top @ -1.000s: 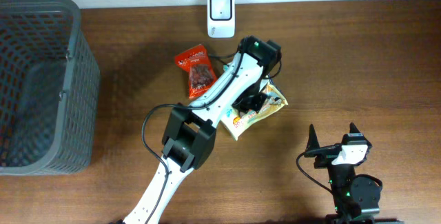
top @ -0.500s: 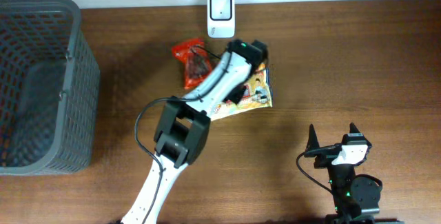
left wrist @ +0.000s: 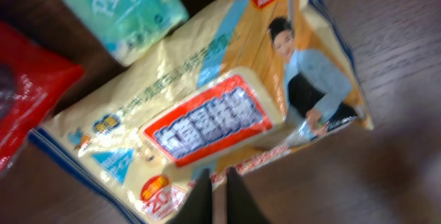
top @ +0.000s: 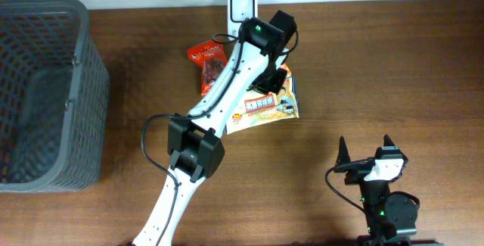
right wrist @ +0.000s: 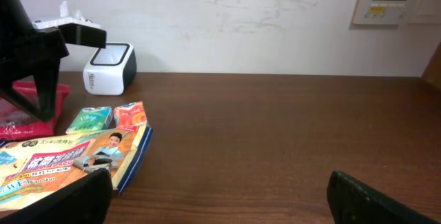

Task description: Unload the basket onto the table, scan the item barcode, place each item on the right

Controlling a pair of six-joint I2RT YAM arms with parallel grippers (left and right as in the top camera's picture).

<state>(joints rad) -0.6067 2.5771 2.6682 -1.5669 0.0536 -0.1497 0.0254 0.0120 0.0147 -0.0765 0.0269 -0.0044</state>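
Looking down from overhead, we see the snack bag [top: 266, 110] flat on the table [top: 393, 57], printed side up, just in front of the scanner [top: 242, 7] and well apart from the basket [top: 45, 87] at the left edge. Its long axis runs roughly left to right across the table with a slight tilt. The left end sits nearer the front edge and the right end is raised toward the back. The red label sits mid-bag, and the end with the man's picture points right. We see no barcode on the face that shows. The left arm crosses the bag's upper left part, so that corner is hidden overhead. The left gripper [left wrist: 219, 177] hangs over the bag. Its fingers [left wrist: 202, 198] are almost together, with only a thin slit between them. They do not pinch the bag but just hang above it. The right gripper [top: 365, 143] is parked near the front right, far from the bag, with its fingers spread wide and nothing between them. A red bag [top: 206, 58] lies to the left of the arm, near the snack bag's left end. A green pack [right wrist: 89, 119] and an orange pack [right wrist: 129, 114] lie between the snack bag and the scanner, close to the bag's back edge.
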